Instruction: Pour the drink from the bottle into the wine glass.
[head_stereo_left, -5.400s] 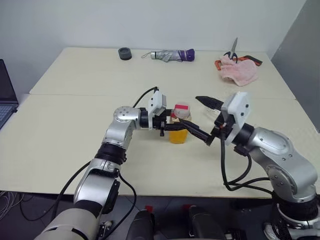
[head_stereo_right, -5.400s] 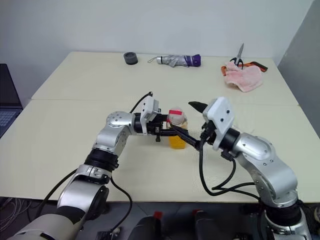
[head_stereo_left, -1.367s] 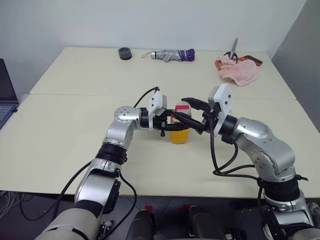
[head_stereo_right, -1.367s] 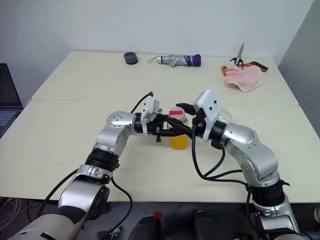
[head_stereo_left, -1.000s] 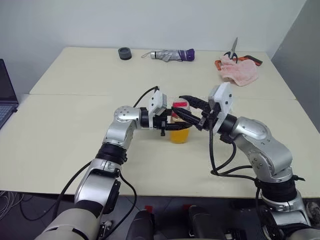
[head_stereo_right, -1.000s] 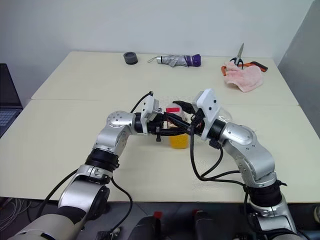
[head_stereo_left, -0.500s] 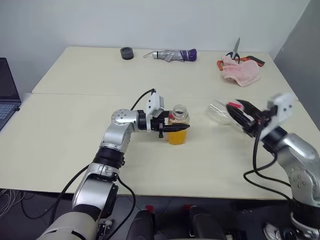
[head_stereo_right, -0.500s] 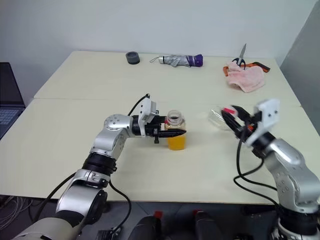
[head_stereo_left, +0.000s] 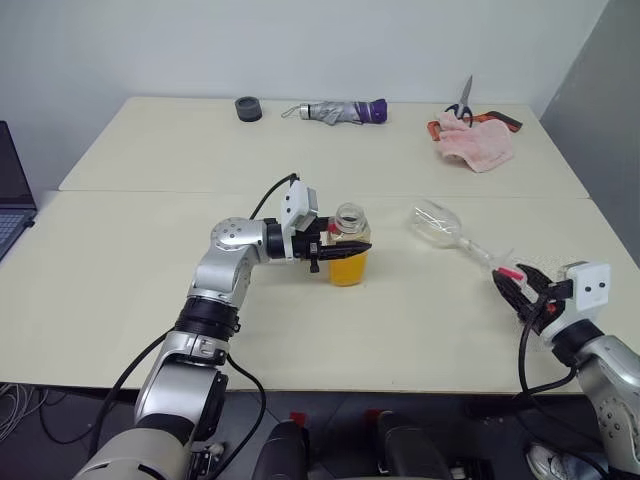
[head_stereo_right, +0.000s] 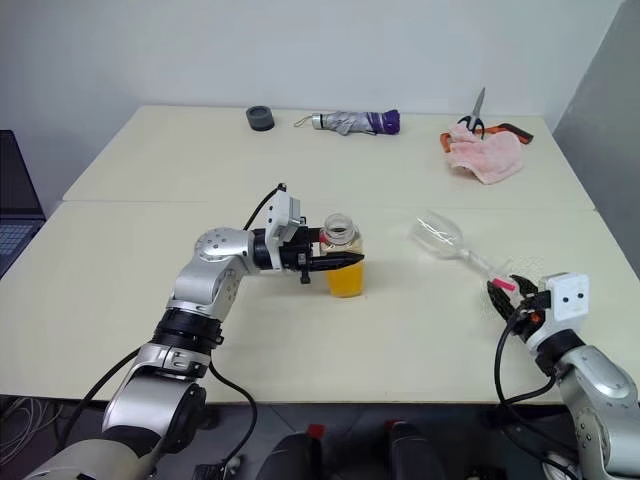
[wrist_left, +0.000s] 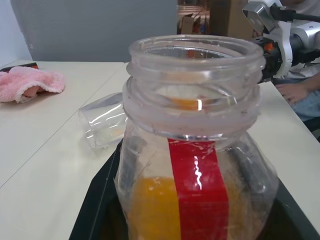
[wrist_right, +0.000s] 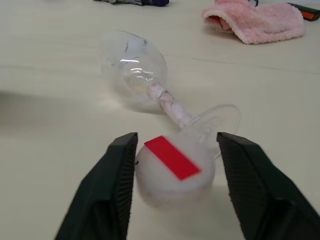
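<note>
Orange drink (head_stereo_left: 346, 270): fills the lower half of the bottle (wrist_left: 195, 165), none of it poured yet.
Bottle: upright near the middle of the counter (head_stereo_left: 150, 250), mouth uncovered; probably kept vertical so nothing spills while the glass is not ready.
Left claw (head_stereo_left: 345, 251): reaching in from 9 o'clock, fingers closed tight around the bottle's shoulder, steadying it.
Wine glass (head_stereo_left: 440, 225): lying on its side at about 3 o'clock from the bottle and well apart from it, bowl toward 10 o'clock, foot toward 4 o'clock. It must be stood up before pouring.
Cap (wrist_right: 172, 170): pale with a red strip, still between the right claw's fingers above the counter, out of the pouring path.
Right claw (wrist_right: 176, 137): starting to open at the counter's 4 o'clock edge, one finger on each side of the cap; it is only now being let go.
Change over the last few seconds: the right claw was then spread around the cap at the bottle's mouth; it has since carried the cap away toward 4 o'clock, dropped low and begun to open. Bottle and left claw have kept their place.
Step in hand, as I judge it: uncapping finished, setting the bottle aside comes next.
</note>
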